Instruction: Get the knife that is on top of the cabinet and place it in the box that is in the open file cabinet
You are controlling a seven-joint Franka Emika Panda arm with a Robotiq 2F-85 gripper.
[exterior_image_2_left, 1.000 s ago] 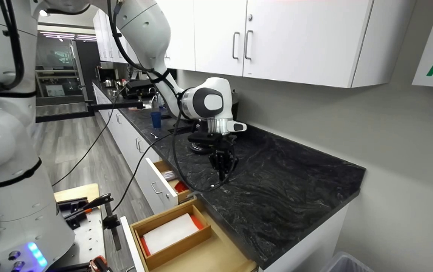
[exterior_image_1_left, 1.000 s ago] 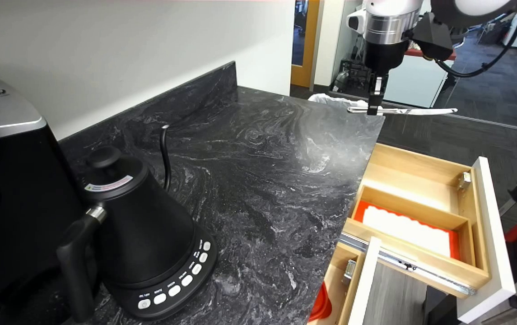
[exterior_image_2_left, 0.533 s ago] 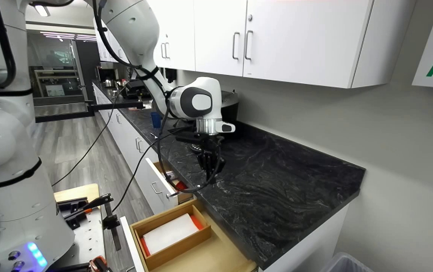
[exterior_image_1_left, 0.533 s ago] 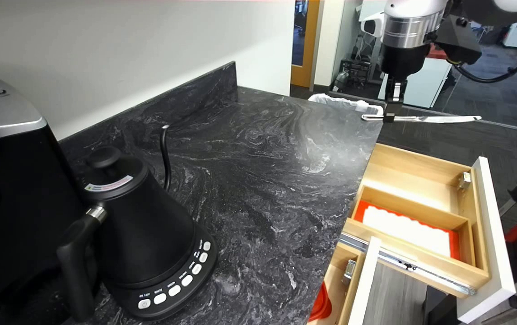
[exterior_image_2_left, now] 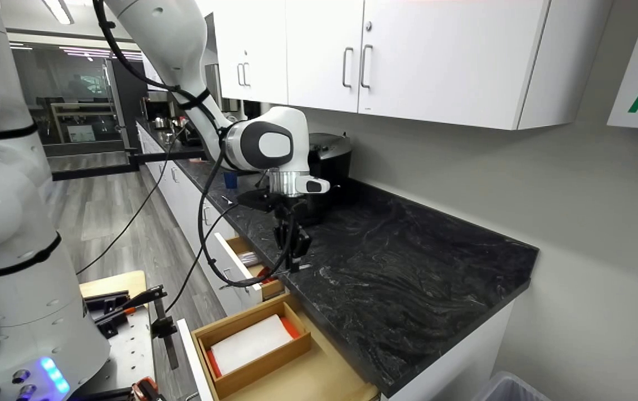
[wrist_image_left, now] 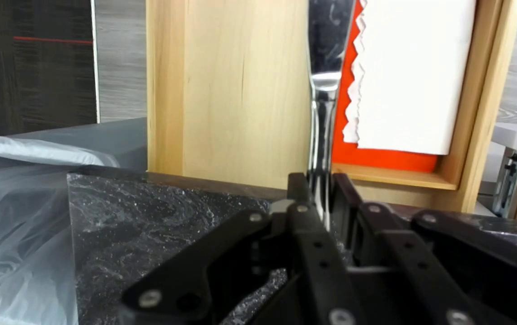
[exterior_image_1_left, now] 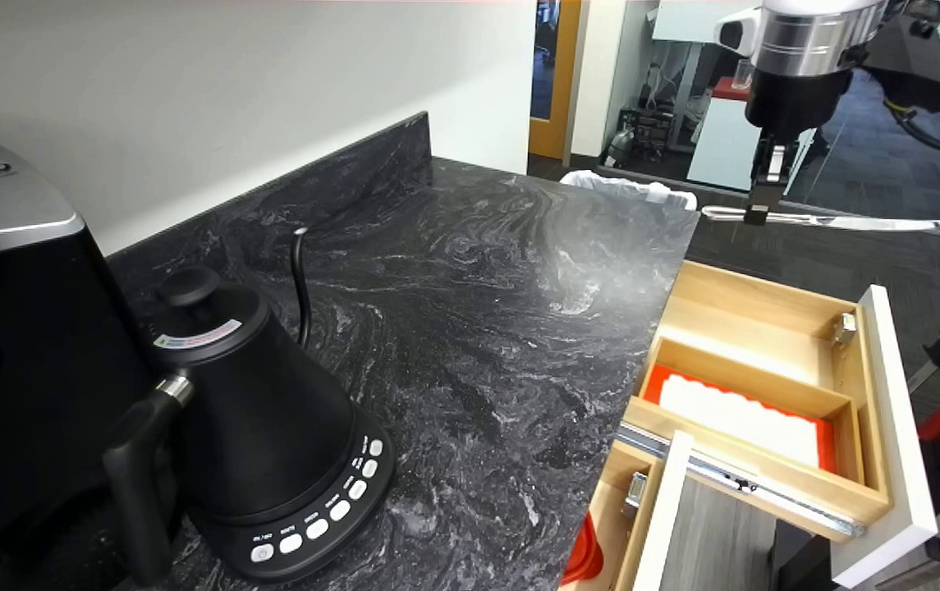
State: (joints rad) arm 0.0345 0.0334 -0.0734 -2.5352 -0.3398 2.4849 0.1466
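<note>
My gripper [exterior_image_1_left: 755, 212] is shut on the handle of the silver knife [exterior_image_1_left: 872, 222] and holds it level in the air by the edge of the marbled cabinet top [exterior_image_1_left: 470, 328]. In the wrist view the fingertips [wrist_image_left: 320, 189] pinch the handle and the knife blade [wrist_image_left: 330, 40] points away. The knife overlaps the left side of the plywood box [wrist_image_left: 389, 175]. The box [exterior_image_1_left: 753, 369] stands in the open white-fronted file cabinet drawer [exterior_image_1_left: 901, 427], with red and white sheets inside it. In an exterior view the gripper [exterior_image_2_left: 292, 266] is above the counter, near its drawer-side edge; the knife is barely visible there.
A black kettle [exterior_image_1_left: 256, 410] and a coffee machine [exterior_image_1_left: 18, 353] stand on the counter. Another partly open drawer [exterior_image_2_left: 235, 267] holds a red item [exterior_image_1_left: 584, 558]. A lined bin [exterior_image_1_left: 634, 187] stands past the counter's end. White wall cabinets [exterior_image_2_left: 436, 61] hang above the counter.
My gripper has carried the knife sideways, off the counter's middle toward the drawer side: right and slightly down in an exterior view. The grip on the knife looks the same. The drawers have not moved.
</note>
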